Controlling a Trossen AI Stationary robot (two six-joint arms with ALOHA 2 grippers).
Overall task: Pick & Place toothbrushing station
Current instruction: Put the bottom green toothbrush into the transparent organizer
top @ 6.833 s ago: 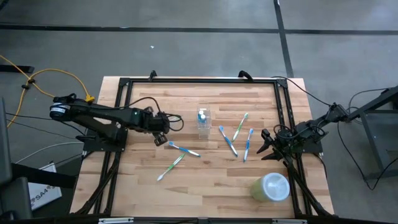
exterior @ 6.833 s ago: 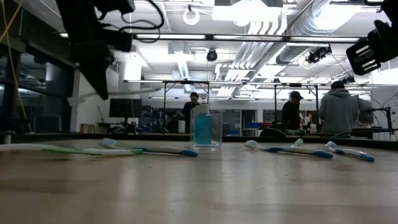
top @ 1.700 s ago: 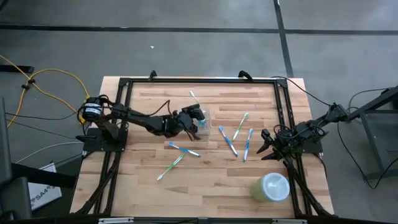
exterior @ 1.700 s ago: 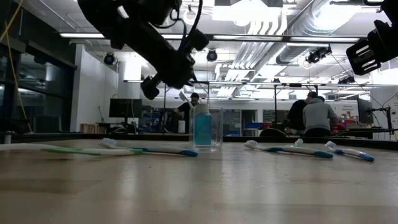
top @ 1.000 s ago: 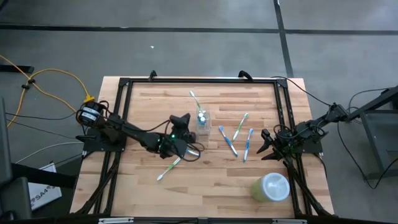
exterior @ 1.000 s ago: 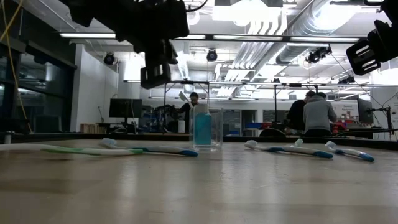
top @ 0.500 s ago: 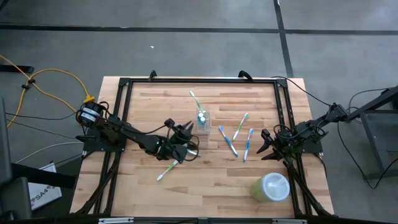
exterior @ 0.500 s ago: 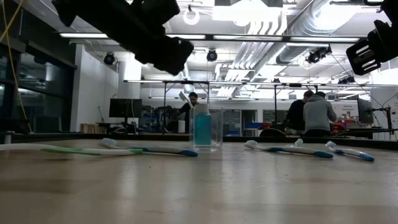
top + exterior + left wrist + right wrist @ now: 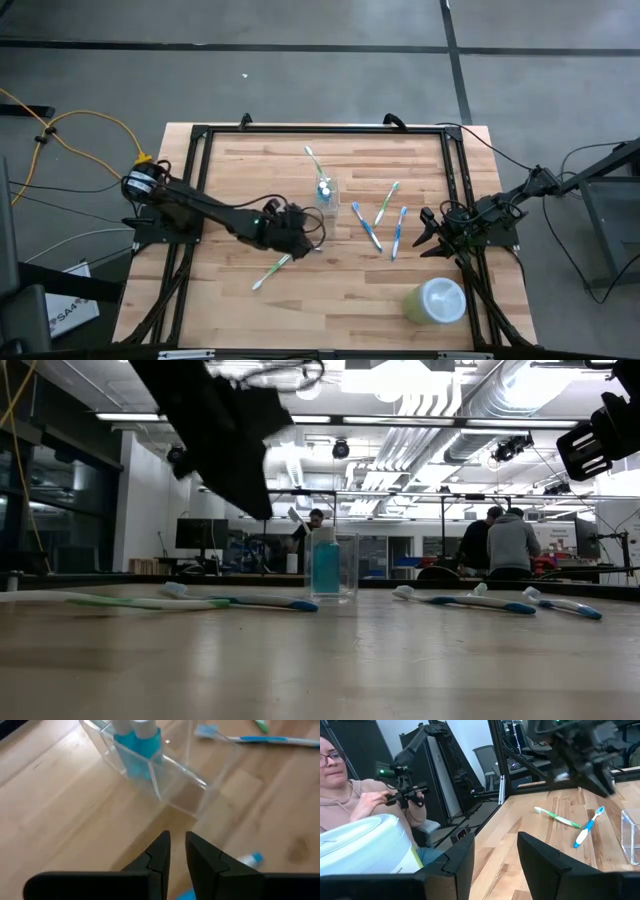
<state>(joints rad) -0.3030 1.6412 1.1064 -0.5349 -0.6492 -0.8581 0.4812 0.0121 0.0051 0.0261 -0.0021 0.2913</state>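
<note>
The clear cup stands mid-table, tubes and 1 green toothbrush inside. Your left gripper hovers just beside it, over a blue brush, fingers nearly together and holding nothing. 3 brushes lie to its right. Your right gripper waits spread at the right edge.

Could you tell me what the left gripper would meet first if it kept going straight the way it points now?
Most likely the bare wooden table, just short of the small clear plastic cup. The left gripper angles down with narrowly parted fingers and nothing between them; depth is uncertain, so it might reach the cup's base.
</note>
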